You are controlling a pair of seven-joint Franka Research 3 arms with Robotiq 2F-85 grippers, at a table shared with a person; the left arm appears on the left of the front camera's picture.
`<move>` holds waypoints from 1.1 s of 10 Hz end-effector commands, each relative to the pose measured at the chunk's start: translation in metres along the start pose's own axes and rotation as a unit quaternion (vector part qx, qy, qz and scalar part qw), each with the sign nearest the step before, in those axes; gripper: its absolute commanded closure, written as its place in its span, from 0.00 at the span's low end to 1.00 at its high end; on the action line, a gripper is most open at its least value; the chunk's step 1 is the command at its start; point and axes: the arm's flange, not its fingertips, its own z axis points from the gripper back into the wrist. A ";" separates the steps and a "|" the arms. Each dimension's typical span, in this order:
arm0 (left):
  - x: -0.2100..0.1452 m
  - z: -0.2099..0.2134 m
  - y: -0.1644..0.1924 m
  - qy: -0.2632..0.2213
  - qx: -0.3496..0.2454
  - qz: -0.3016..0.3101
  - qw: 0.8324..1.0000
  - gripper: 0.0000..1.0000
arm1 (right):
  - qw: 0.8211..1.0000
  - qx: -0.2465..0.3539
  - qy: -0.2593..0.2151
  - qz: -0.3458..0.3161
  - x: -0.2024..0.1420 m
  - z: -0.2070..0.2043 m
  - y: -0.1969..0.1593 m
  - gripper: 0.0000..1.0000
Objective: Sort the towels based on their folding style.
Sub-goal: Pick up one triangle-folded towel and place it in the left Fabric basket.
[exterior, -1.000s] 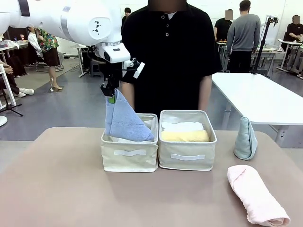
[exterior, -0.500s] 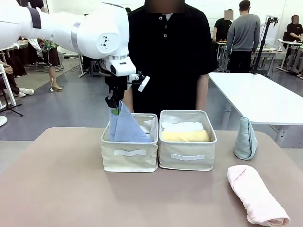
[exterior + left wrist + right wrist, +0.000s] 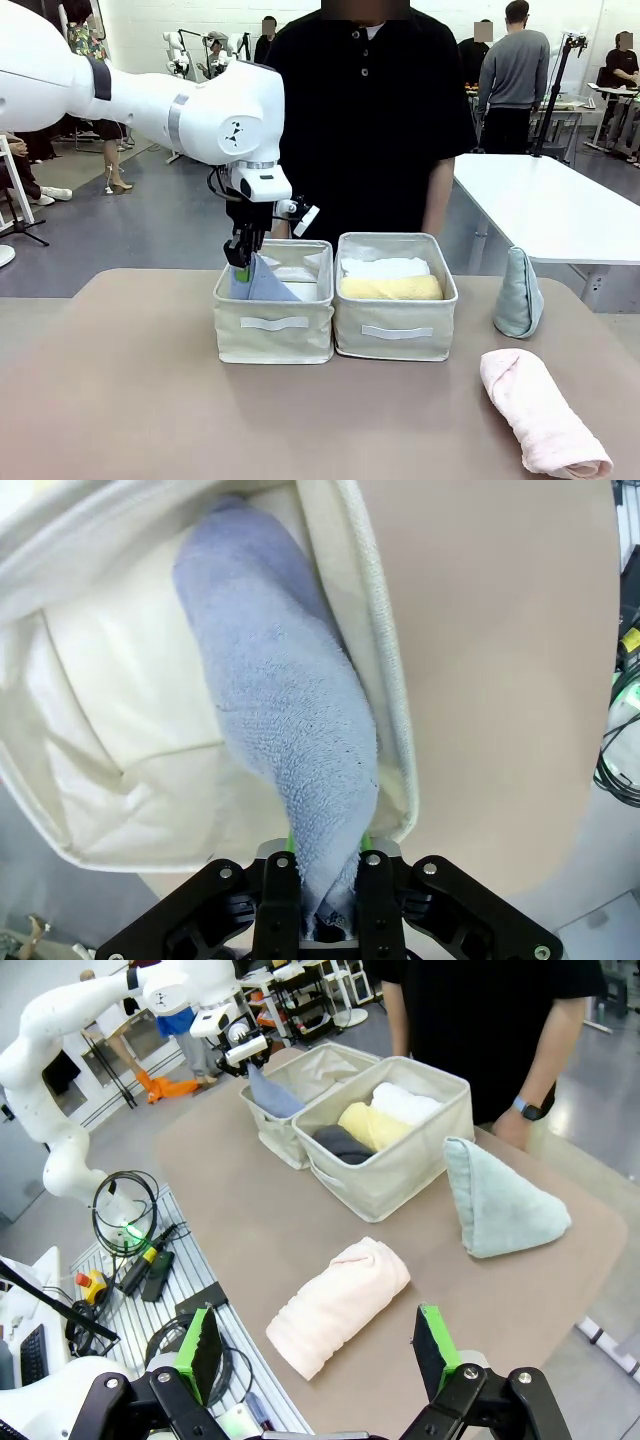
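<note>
Front and wrist views of the table (image 3: 120, 400). The left end effector (image 3: 240, 268) reaches down into the far left corner of the left bin (image 3: 274, 325), its fingers pressed together on the pointed tip of the blue towel (image 3: 265, 287). This cone-folded towel sits low inside that bin, against its left wall, with only its upper part showing above the rim. The right bin (image 3: 395, 335) touches the left bin on its right side and holds three rolled towels: the white towel (image 3: 385, 267) at the far end, the yellow towel (image 3: 391, 288) in the middle and the grey towel (image 3: 340, 1143) nearest. The mint towel (image 3: 518, 293), a cone, stands upright on the table to the right of the right bin, apart from it. The pink towel (image 3: 540, 412), a roll, lies on the table at the near right, apart from the mint towel. The right end effector (image 3: 318, 1348) is raised over the near right of the table, fingers spread wide and holding nothing. A person (image 3: 365, 120) stands at the far side, behind the bins.
</note>
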 end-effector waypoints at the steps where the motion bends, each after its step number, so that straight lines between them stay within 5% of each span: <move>1: 0.001 -0.012 -0.006 -0.002 -0.023 -0.014 1.000 0.84 | 1.000 0.003 -0.009 -0.003 0.001 0.001 0.000 0.00; 2: 0.001 -0.017 -0.007 0.001 -0.028 -0.016 0.999 0.84 | 1.000 0.003 -0.009 -0.003 0.001 0.001 0.000 0.00; 3: 0.000 -0.019 -0.008 0.001 -0.032 -0.019 0.999 0.44 | 1.000 0.003 -0.009 -0.003 0.001 0.001 0.000 0.00; 4: 0.000 -0.017 -0.009 -0.001 -0.027 -0.022 0.999 0.27 | 1.000 0.003 -0.009 -0.003 0.001 0.001 0.000 0.00; 5: -0.002 -0.014 -0.009 -0.006 -0.023 -0.023 0.999 0.00 | 1.000 0.003 -0.009 -0.003 0.001 0.001 0.000 0.00; 11: -0.015 0.005 -0.014 -0.024 -0.001 -0.022 0.999 0.00 | 1.000 0.003 -0.009 -0.003 0.001 0.001 0.000 0.00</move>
